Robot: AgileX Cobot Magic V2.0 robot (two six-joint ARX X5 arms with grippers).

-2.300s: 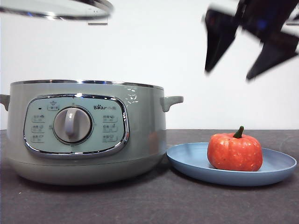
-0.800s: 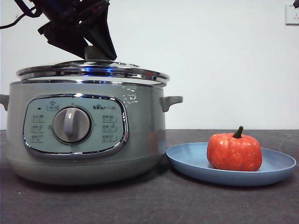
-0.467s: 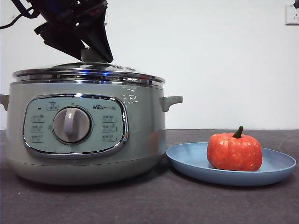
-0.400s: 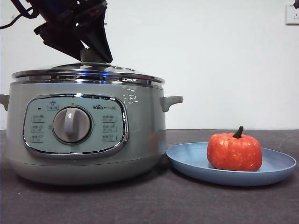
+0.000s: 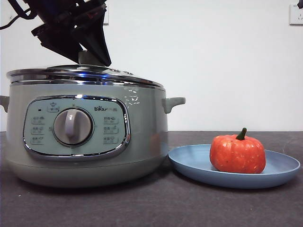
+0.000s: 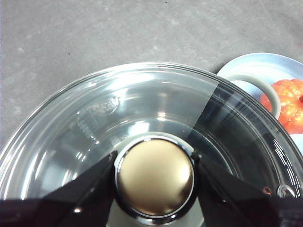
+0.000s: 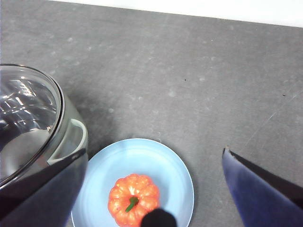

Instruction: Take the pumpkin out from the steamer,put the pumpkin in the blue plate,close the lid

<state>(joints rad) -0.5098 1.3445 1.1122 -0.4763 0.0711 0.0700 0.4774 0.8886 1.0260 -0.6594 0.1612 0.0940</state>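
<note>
The glass lid [image 5: 85, 75] lies on the sage-green steamer [image 5: 142, 132], seeming a little off to the left. My left gripper [image 5: 87, 54] reaches down from the top left and is shut on the lid's knob [image 6: 155, 177], one jaw on each side. The orange pumpkin [image 5: 237, 153] sits upright on the blue plate [image 5: 189, 163] to the right of the steamer. My right gripper [image 7: 154, 151] is open and empty, high above the plate [image 7: 142, 156] and the pumpkin [image 7: 133, 198]. The lid shows the steamer's inside.
The plate's rim almost touches the steamer's base. The steamer's right side handle [image 5: 174, 102] juts out above the plate. A wall socket [image 5: 296, 14] is at the top right. Dark tabletop [image 5: 156, 208] lies in front of both.
The lid came down from the top of the view onto the steamer, held by my left gripper, then settled lower and slightly left. The right gripper rose out of the front view.
</note>
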